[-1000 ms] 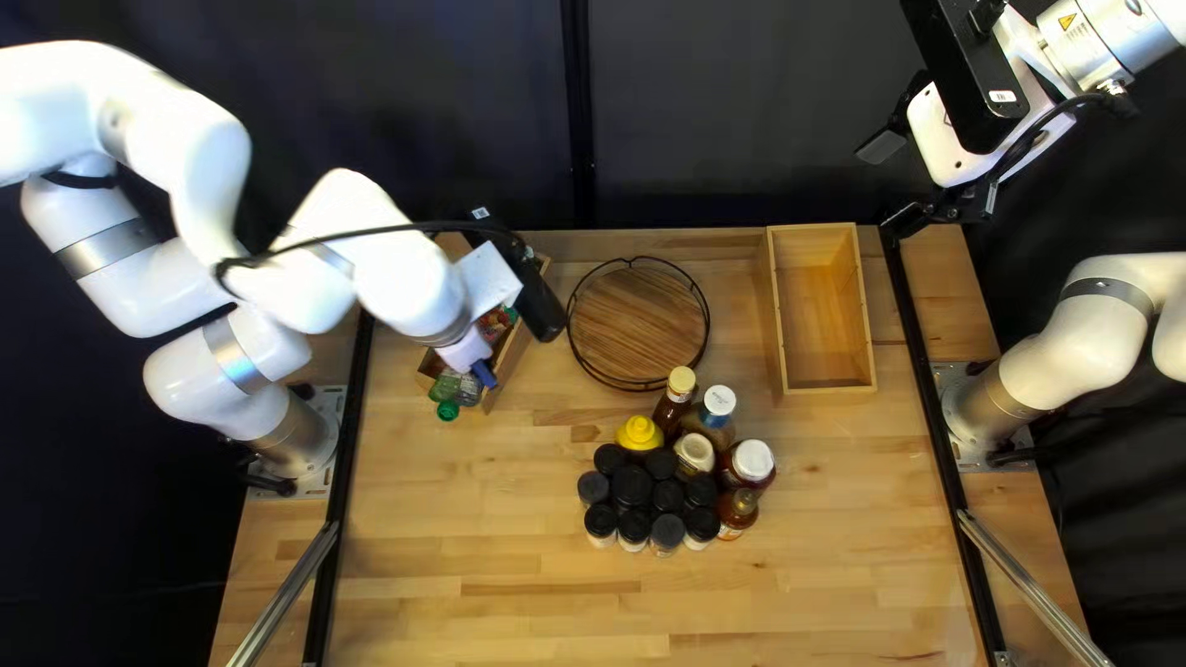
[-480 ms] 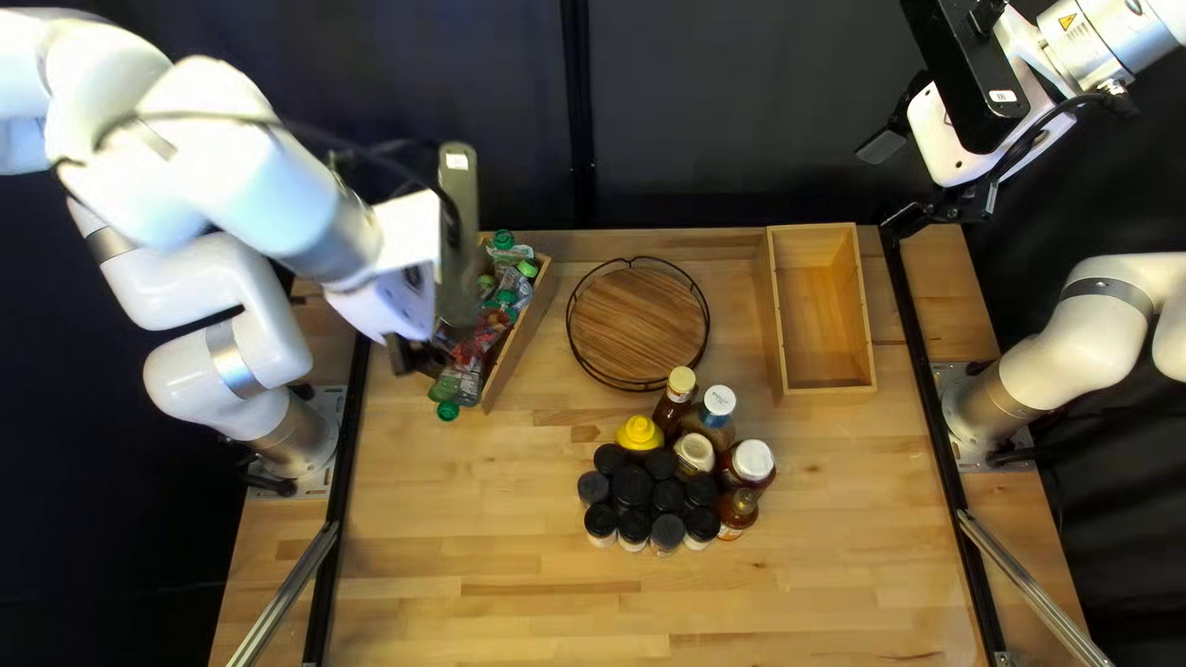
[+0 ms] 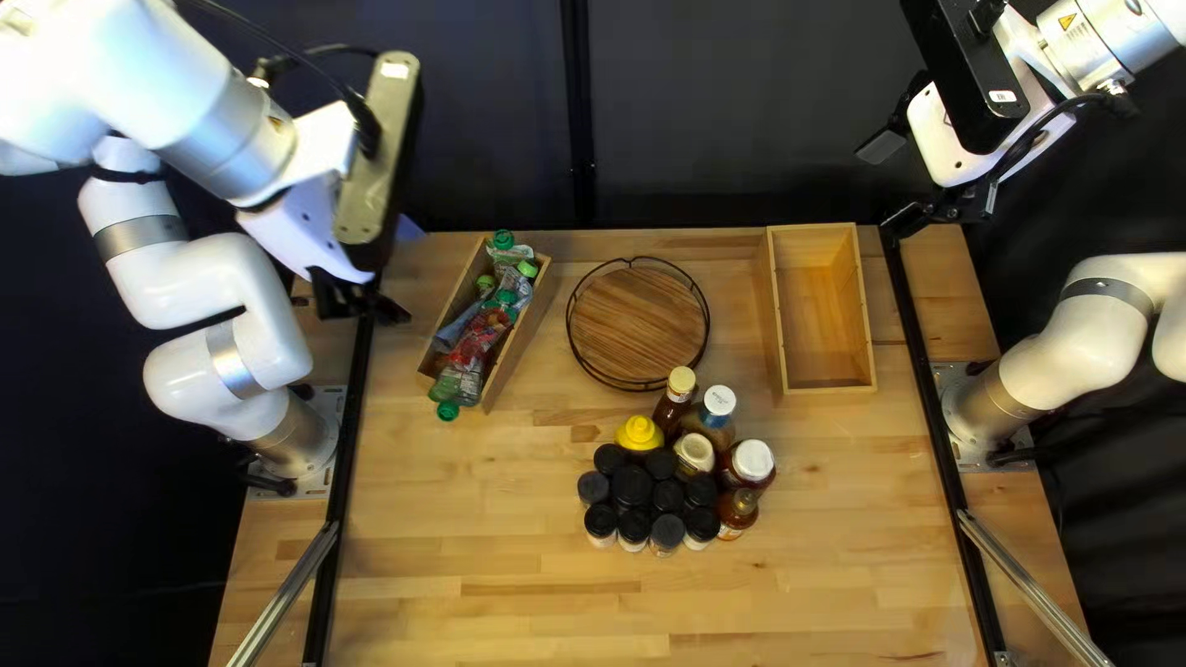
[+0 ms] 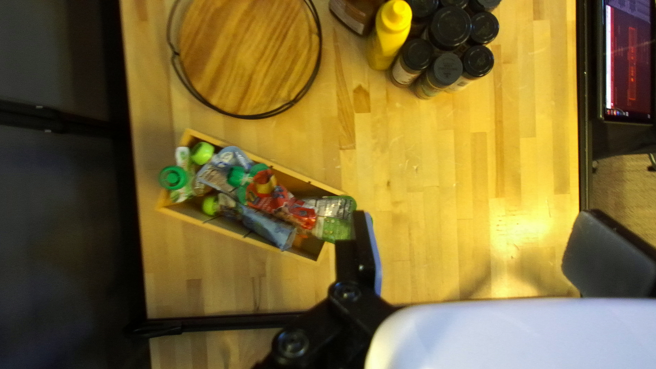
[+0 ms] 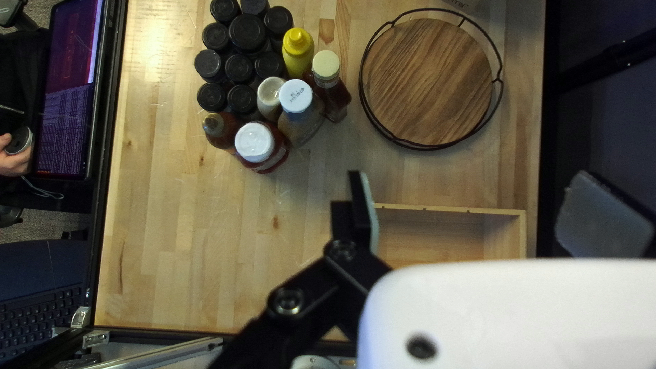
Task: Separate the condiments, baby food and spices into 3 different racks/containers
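One wooden table (image 3: 815, 581) spans the top left view, flanked by two white arms: the left arm (image 3: 204, 278), based at its left edge, and the right arm (image 3: 1106, 297), based at its right. Three receptacles are set along the far side: a rectangular right box (image 3: 825, 315), a slanting left box (image 3: 520, 334) and, between them, a round wire-rimmed rack (image 3: 636, 324). The left gripper (image 3: 402, 269), raised to the left of the left box, is released, its fingers wide apart in the left wrist view. The right gripper (image 3: 892, 185), raised above the far right corner, is likewise released, with a broad gap between its fingers in the right wrist view. Baby food pouches (image 3: 473, 346) lie heaped in the left box, one jutting over its near end. Six condiments are grouped on the tabletop nearer than the rack: a dark bottle (image 3: 677, 402), a white-capped bottle (image 3: 719, 402), a white-lidded jar (image 3: 751, 463), a yellow squeeze bottle (image 3: 639, 432), a cream-lidded jar (image 3: 694, 452) and a small amber bottle (image 3: 739, 509). Dark-lidded spice jars (image 3: 631, 486) stand upright in a tight cluster beside the condiments. Smallest is a green cap (image 3: 447, 410), just beyond the left box's near end.
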`<action>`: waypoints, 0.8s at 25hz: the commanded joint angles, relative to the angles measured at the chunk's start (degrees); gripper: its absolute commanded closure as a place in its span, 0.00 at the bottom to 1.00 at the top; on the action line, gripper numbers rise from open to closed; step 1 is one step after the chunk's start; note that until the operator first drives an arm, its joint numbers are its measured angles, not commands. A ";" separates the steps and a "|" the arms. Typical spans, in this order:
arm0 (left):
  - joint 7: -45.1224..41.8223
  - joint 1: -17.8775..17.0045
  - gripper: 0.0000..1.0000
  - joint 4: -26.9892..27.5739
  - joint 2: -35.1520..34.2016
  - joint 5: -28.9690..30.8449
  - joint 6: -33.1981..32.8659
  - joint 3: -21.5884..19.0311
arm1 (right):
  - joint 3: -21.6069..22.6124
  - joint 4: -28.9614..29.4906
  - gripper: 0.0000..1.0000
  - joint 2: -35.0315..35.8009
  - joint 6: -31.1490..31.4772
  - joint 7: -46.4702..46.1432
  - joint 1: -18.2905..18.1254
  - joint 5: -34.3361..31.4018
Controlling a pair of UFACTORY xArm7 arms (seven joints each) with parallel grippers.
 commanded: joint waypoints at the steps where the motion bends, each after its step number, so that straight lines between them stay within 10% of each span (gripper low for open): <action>1: -1.73 1.83 0.00 0.31 0.67 0.24 2.16 -2.79 | 0.00 0.00 0.00 0.00 0.00 0.00 0.00 0.00; 20: -2.90 2.82 0.00 -1.22 -0.47 0.78 2.28 -3.44 | 0.00 0.00 0.00 0.00 0.00 0.00 0.00 0.00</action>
